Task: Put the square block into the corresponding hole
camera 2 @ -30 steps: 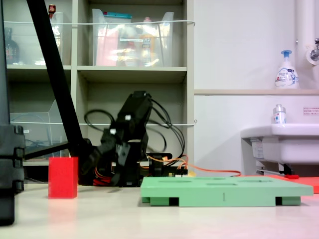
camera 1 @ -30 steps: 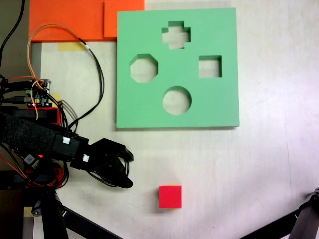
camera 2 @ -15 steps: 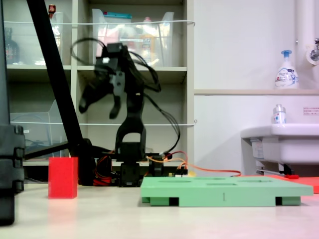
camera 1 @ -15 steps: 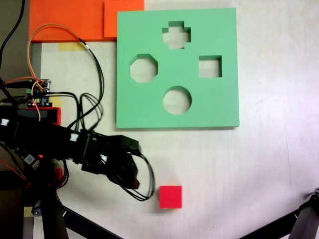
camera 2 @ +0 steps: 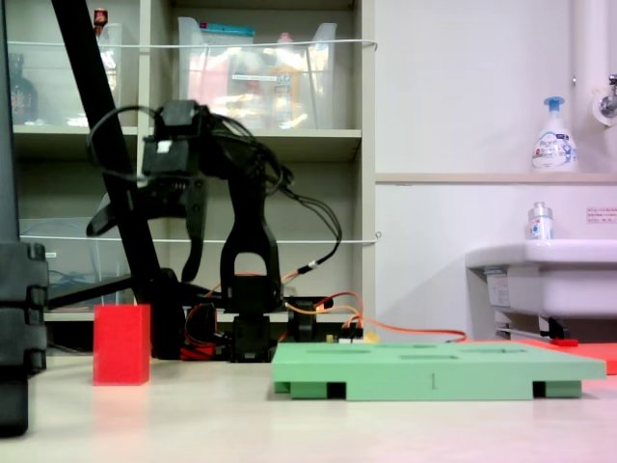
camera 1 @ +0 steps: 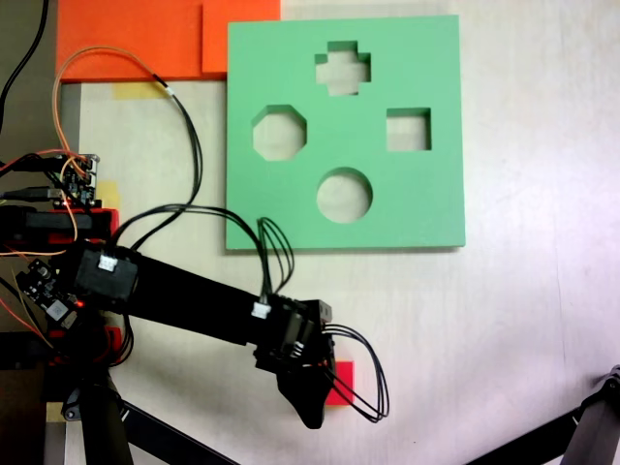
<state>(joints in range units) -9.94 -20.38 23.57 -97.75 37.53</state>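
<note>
My gripper (camera 2: 145, 246) hangs high up in the air. In the second exterior view I can see its two fingers (camera 2: 194, 231) pointing down with a wide gap between them, so it is spread apart and holds nothing. It is above the red block (camera 2: 121, 344) and does not touch it.

In the first exterior view my black arm (camera 1: 184, 300) reaches across the table (camera 1: 542, 320) from the table's left edge. My gripper (camera 1: 305, 383) covers most of the red block (camera 1: 340, 382) there, so only a small red bit peeks out on the first exterior view's right side of it. Black wires (camera 1: 368, 383) loop beside it.

The red block stands flat on the table near the table's bottom edge in the first exterior view. It is well apart from the green board (camera 1: 281, 208).

The green board lies flat on the table, close to the table's top edge in the first exterior view. It has four holes. The square hole (camera 1: 408, 130) is near the board's right edge and nothing is in it. The cross hole (camera 1: 343, 68) is near the board's top edge. The eight-sided hole (camera 1: 279, 134) is near its left edge, and the round hole (camera 1: 344, 195) is near its bottom edge.

Orange foam slabs (camera 1: 136, 39) lie at the table's top left corner, touching the green board's left edge.
</note>
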